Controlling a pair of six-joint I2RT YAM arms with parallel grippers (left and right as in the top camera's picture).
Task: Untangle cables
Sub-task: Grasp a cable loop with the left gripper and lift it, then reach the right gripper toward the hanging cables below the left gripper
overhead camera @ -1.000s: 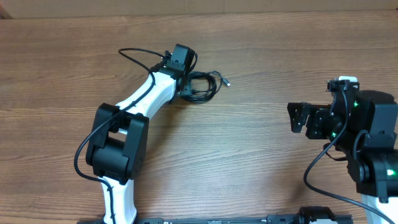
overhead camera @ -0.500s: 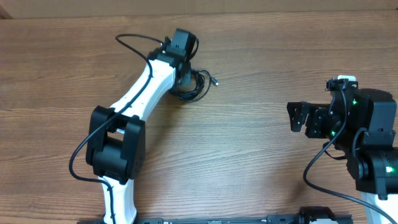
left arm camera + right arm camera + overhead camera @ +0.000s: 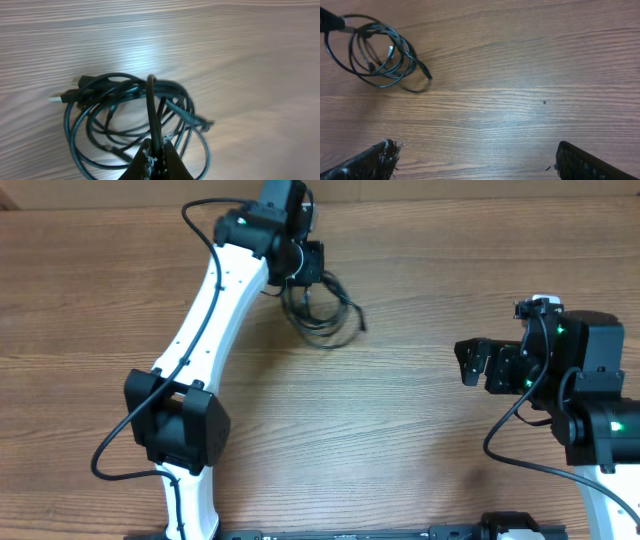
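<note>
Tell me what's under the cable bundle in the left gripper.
Only bare wooden table shows through and around the cables. The left gripper is shut on one strand; where strands cross, lower ones and the wood beneath are covered.

The surface (image 3: 420,450) is warm mid-brown wood, crossed by fine darker grain streaks, and it looks paler and glossy where light catches it. The cables (image 3: 153,110) are black, with a faint greenish sheen in the left wrist view, and one plug (image 3: 56,99) ends in a silver tip. The left arm (image 3: 215,305) is white with black joints. The right arm (image 3: 590,390) is mostly black with a white lower link. Small bright green lights (image 3: 616,427) glow on both arms. The left claw (image 3: 156,159) and the right claw (image 3: 475,155) are black.
</note>
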